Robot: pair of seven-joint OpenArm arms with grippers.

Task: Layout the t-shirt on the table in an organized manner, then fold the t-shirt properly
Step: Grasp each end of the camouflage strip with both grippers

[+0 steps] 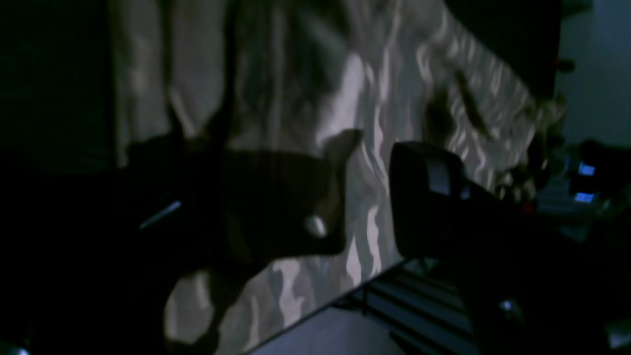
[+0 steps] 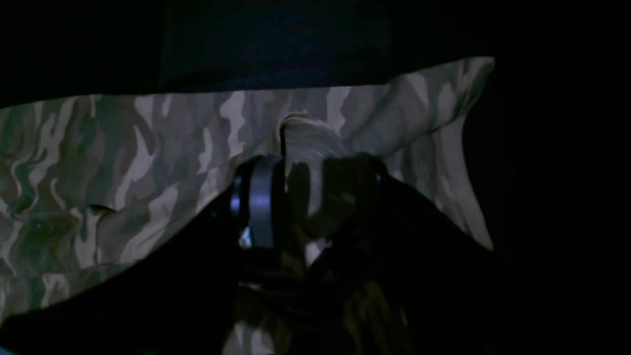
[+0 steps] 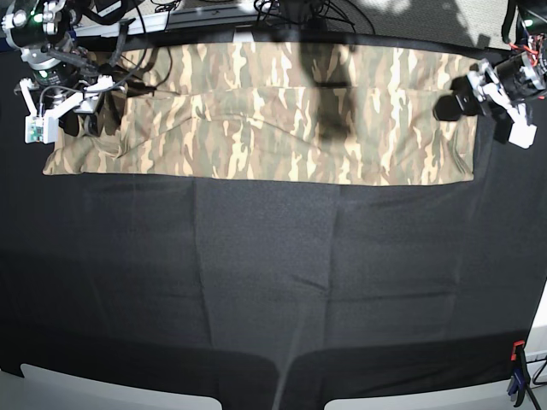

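Observation:
The camouflage t-shirt [image 3: 256, 120] lies as a long flat band across the far part of the black table [image 3: 273, 282]. My right gripper [image 3: 85, 124] is at the shirt's left end. In the right wrist view this gripper [image 2: 308, 172] is part open over a raised fold of the shirt [image 2: 148, 148]. My left gripper [image 3: 450, 104] is at the shirt's right end. In the left wrist view its gripper [image 1: 367, 197] stands with the jaws apart over the shirt [image 1: 394, 84], which shows between them.
A rail with cables [image 3: 205, 13] runs along the far edge behind the shirt. A red and blue clamp [image 3: 515, 380] sits at the front right corner. White panels [image 3: 102, 389] border the front edge. In the left wrist view the table edge [image 1: 315, 308] drops off just beside the shirt.

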